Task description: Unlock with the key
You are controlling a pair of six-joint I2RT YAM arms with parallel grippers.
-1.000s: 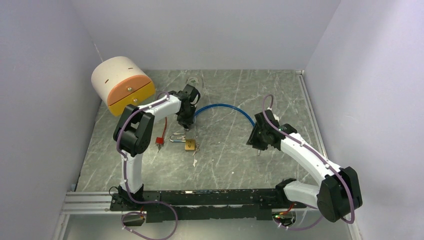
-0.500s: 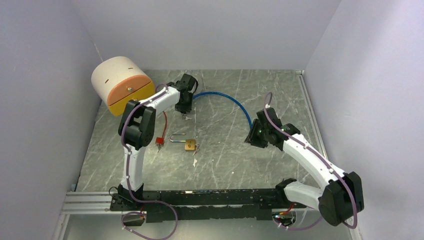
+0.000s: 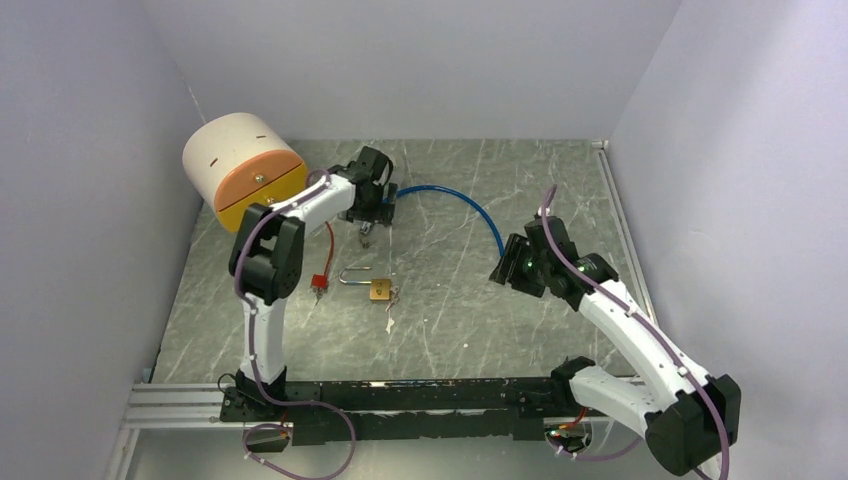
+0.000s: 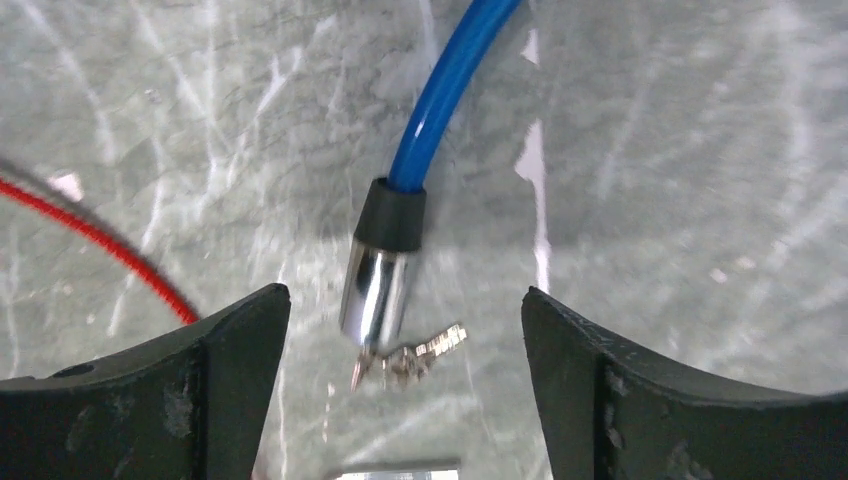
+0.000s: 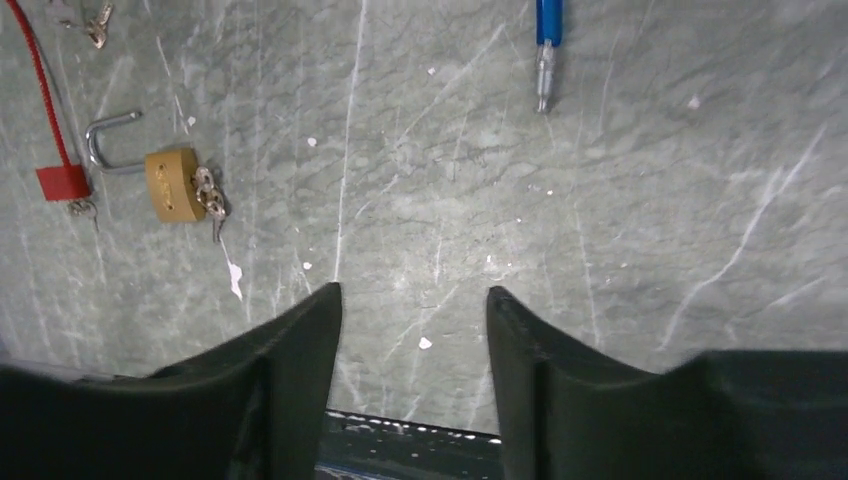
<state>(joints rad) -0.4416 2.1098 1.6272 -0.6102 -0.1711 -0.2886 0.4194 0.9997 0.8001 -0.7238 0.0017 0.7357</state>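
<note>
You have the padlock point(image 3: 379, 291) lying flat on the table point(image 3: 560, 180), a little left of the middle of the top view, and neither arm touches it. In the right wrist view it is at the upper left, with the keys point(image 5: 208, 195) at the right end of its brass body. One of them seems to sit in the keyhole, but this is too small to be sure. One leg of the shackle point(image 5: 103, 142) appears to end free beside the body, so I think the lock may already be open.

Your left gripper point(image 4: 403, 300) hangs with its jaws wide apart and holds nothing. It is above the chrome end of the blue cable point(image 4: 448, 90), not above the lock. A small metal piece point(image 4: 425, 350), perhaps a spare key, lies just beside that tip, and the red cord point(image 4: 100, 240) runs along the left side of that view. I judge that this place keeps the arm out of the way of the lock.

Your right gripper point(image 5: 412, 295) is also empty, with a narrower gap, and it is well apart from the padlock, to the right in the top view. From there its camera sees both lock and keys, which is useful for checking the result.
</note>
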